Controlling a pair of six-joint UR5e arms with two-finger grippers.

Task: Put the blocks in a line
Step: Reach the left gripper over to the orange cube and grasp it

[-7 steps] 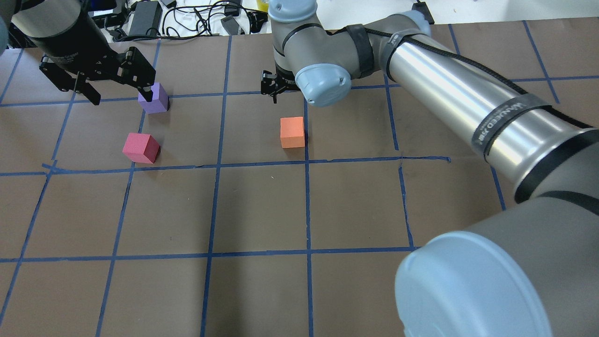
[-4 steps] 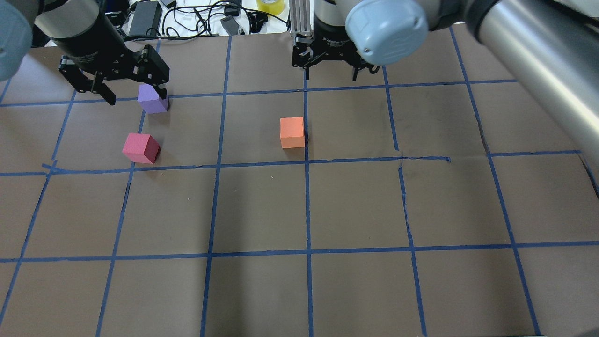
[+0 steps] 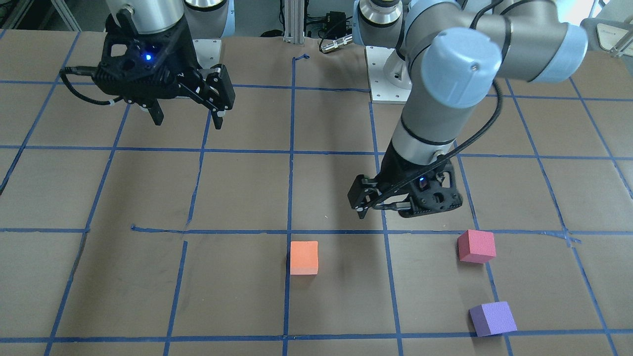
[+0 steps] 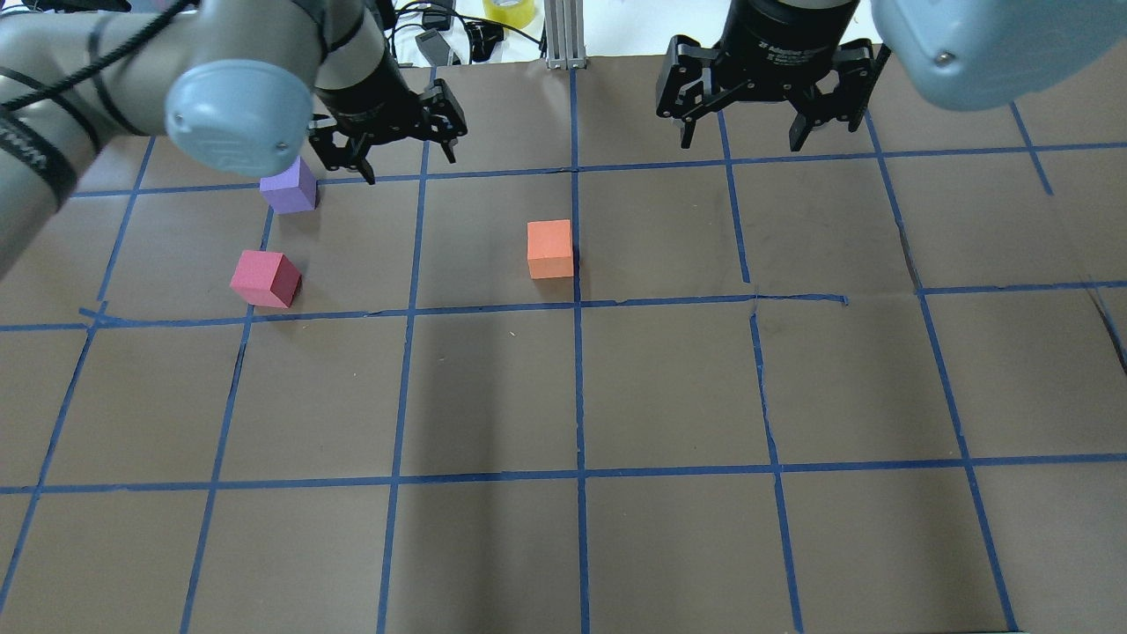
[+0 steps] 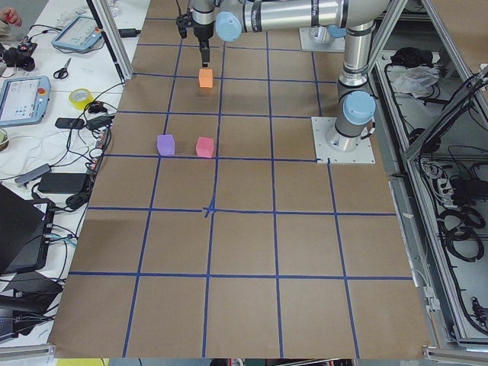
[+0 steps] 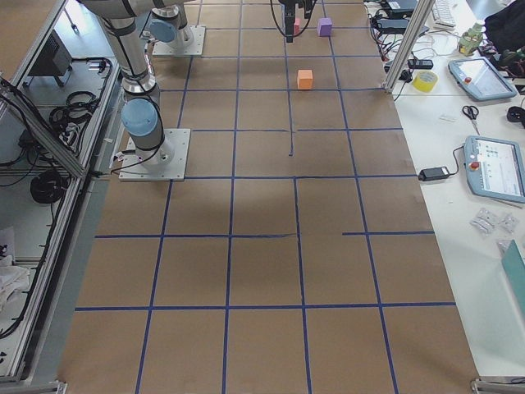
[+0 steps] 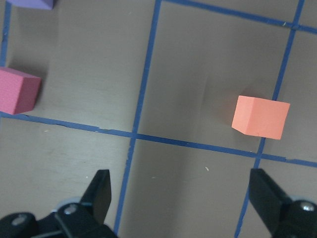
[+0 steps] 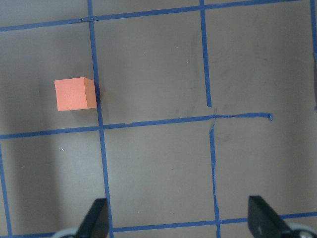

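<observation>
I am seeing left gripper hovering over table between pinkish-red foam cube and orange foam cube, jaws spread, empty, probably ready for next pick; right gripper also hanging spread, empty; purple foam cube sitting near pinkish-red one, farther from robot; line not yet made.

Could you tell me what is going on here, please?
The job is lining up three small foam cubes. The orange foam cube, pinkish-red foam cube and purple foam cube all sit loose on the brown table, not yet in a line. The left pincer and right pincer hover open, holding nothing.
</observation>
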